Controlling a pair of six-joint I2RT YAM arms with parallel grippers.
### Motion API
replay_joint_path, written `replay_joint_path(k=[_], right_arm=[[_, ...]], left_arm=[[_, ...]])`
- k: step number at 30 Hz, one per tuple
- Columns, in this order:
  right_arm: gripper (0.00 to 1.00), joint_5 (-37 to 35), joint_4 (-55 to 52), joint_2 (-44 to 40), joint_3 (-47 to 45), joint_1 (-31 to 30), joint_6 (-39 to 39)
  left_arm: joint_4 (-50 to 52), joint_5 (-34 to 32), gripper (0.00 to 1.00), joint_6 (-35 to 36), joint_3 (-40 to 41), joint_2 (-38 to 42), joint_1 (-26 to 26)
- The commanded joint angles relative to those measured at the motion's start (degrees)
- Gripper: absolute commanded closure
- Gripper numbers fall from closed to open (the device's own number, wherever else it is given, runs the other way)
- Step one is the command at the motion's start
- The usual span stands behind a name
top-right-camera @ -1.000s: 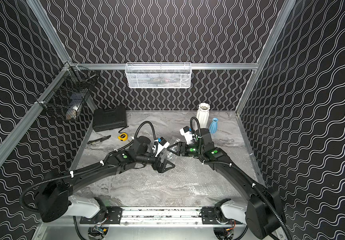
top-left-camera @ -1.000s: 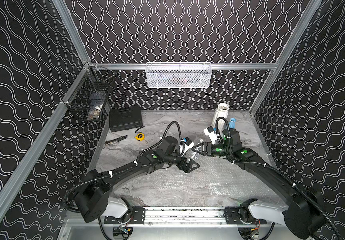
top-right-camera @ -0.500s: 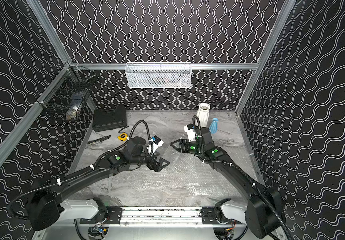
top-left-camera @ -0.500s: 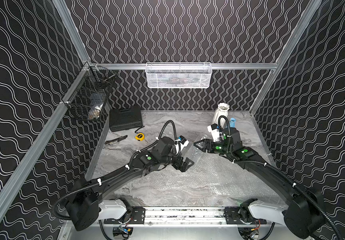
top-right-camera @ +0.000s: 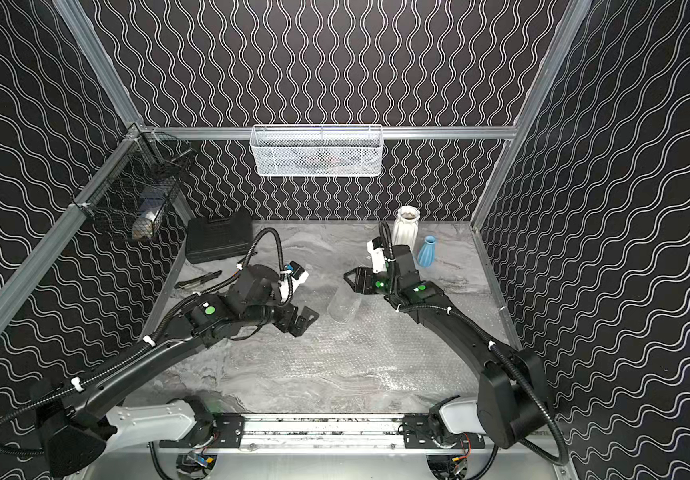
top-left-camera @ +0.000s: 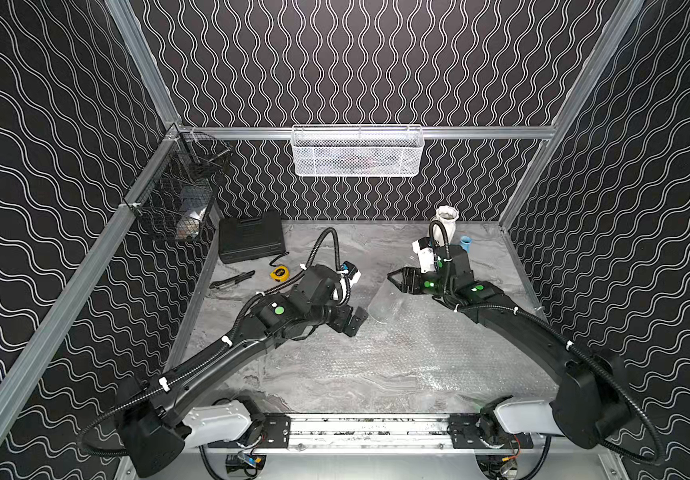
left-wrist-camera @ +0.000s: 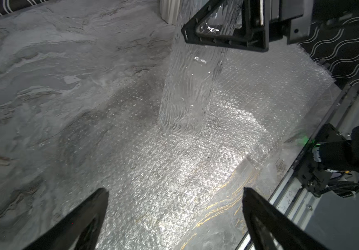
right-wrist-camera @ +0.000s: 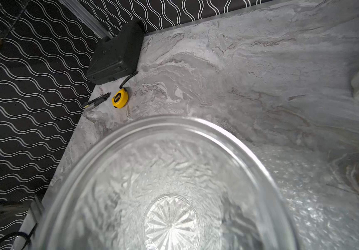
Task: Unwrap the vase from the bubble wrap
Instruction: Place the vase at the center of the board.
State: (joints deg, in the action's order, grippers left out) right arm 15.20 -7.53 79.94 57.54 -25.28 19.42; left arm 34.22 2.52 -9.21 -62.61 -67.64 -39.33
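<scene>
Taking the table (top-left-camera: pixel 376 249) as a clock face with twelve at the back wall, a black case (top-left-camera: pixel 250 241), a utility knife (top-left-camera: pixel 231 279) and a yellow tape measure (top-left-camera: pixel 279 273) lie at ten to eleven o'clock. They are well apart from the work and judged irrelevant to it. The left gripper (top-left-camera: pixel 358 323) hovers just short of centre, at nine o'clock of the glass vase (top-left-camera: pixel 385 305), its jaws spread wide and empty. It touches nothing and is probably stationed there to pin the sheet or catch the vase should it fall. The bubble wrap (top-left-camera: pixel 397 361) lies flat across the centre and out towards four o'clock, with no fold of it seen round the vase. The glass vase is held tilted and bare in the air over the sheet's eleven o'clock corner. The right gripper (top-left-camera: pixel 395 279), reaching in from three o'clock, is clamped across the vase's upper part near the rim, one finger (left-wrist-camera: pixel 224 42) crossing the glass in the left wrist view. This high hold likely steadies a tall, textured, slippery body and allows it to be carried clear of the sheet. A white vase (top-left-camera: pixel 449 216) and a small blue vase (top-left-camera: pixel 465 242) stand upright at one o'clock. The unwrapping is judged essentially complete, with only the move clear of the wrap outstanding. The noted risk is the glass slipping in the grip.
</scene>
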Motion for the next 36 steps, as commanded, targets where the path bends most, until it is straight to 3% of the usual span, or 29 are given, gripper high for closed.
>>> replay_joint_path(k=[1,23,36], right_arm=[[0.5,-3.2,4.3,2.3,2.8,0.1,-3.3],[0.5,-24.1,14.2,21.0,17.2,1.3,-10.8],[0.5,-29.8,18.9,29.2,22.6,2.7,-13.9]], left_arm=[[3.3,-3.2,0.01,2.9,1.4,0.8,1.5],[2.7,-3.9,0.01,3.4,4.0,-0.5,5.6],[2.5,-2.8,0.01,3.7,4.0,-1.4,7.2]])
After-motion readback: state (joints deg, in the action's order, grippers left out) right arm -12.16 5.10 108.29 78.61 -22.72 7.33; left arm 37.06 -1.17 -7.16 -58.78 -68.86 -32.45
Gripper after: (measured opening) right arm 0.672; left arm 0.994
